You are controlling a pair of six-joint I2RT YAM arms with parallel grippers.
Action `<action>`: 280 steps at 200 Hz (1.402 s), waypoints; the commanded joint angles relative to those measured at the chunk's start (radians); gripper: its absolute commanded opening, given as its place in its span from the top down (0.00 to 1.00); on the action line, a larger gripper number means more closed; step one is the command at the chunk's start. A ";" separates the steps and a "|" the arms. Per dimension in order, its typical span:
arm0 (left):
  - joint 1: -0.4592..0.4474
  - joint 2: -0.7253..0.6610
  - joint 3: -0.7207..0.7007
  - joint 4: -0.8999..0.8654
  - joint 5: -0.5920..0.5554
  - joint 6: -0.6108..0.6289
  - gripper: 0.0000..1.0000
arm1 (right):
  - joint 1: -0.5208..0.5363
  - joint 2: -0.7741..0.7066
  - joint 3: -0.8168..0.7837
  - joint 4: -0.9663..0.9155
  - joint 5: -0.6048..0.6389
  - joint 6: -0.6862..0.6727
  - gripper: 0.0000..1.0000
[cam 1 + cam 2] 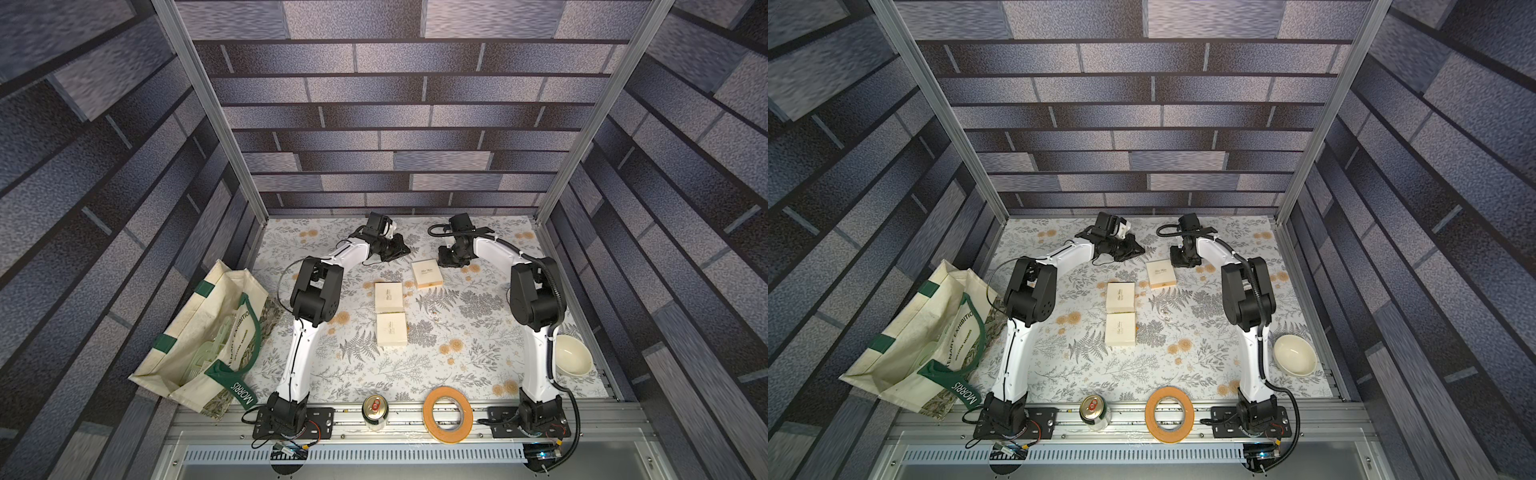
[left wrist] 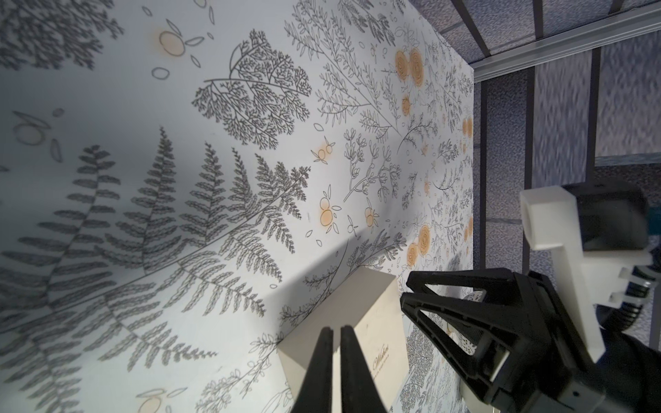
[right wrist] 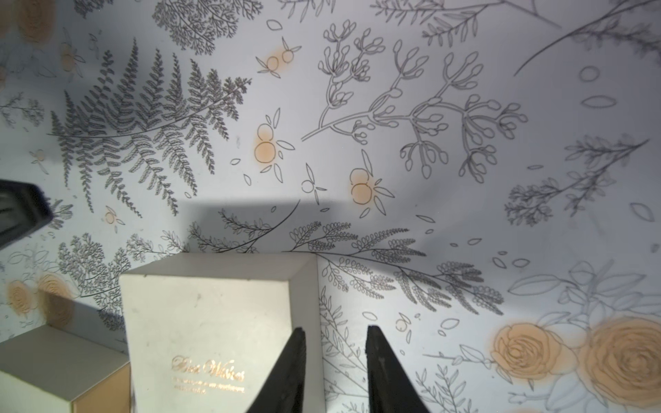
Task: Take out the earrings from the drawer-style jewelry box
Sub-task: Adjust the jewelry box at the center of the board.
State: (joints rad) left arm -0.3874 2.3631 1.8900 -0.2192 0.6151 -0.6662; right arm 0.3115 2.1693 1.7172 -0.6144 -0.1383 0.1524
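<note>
The earrings [image 1: 434, 311] look to me like two tiny glinting specks lying loose on the table [image 1: 457, 374], in the bare stretch between the cream boxes and the right arm. They are too small for me to be sure.

All three jewelry boxes look closed. The far box [image 1: 426, 274] sits apart, turned a little, while the middle box [image 1: 389, 297] and near box [image 1: 392, 329] lie almost end to end.

The right gripper [image 3: 336, 330] hangs by the far box's corner, jaws apart and nothing between them. One finger overlaps the box's side in the wrist view, but I cannot tell whether it touches. The left gripper [image 2: 336, 330] points in from across the same box, jaws together and empty.

My read is that the far box is the one in hand. To do it well I'd steady its sleeve with the closed left gripper. The right one would then draw the tan edge, which I take for the drawer front, straight and slowly so nothing jumps out.

That edge faces the loose specks, so the drawer must not sweep over them, and the middle box crowds one corner. Open table lies toward the back wall and the right arm. The tote bag [image 1: 208, 332], can [image 1: 375, 411], tape roll [image 1: 447, 413] and bowl [image 1: 573, 353] sit well clear at the margins.
</note>
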 commanded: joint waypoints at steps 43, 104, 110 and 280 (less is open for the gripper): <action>-0.020 0.056 0.068 -0.048 0.010 0.016 0.91 | -0.003 -0.014 -0.022 0.035 -0.078 -0.034 0.69; -0.041 0.033 0.003 -0.040 0.005 0.024 0.91 | 0.004 -0.008 -0.025 0.051 -0.127 -0.034 0.69; -0.042 0.028 -0.008 -0.037 0.003 0.024 0.91 | 0.006 -0.008 -0.025 0.052 -0.129 -0.034 0.69; -0.132 -0.174 -0.316 0.081 -0.047 -0.013 0.91 | 0.009 -0.079 -0.103 0.085 -0.040 -0.005 0.69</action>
State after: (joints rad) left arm -0.4942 2.2314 1.5917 -0.1532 0.5781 -0.6655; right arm 0.3138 2.1487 1.6512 -0.5327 -0.2531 0.1314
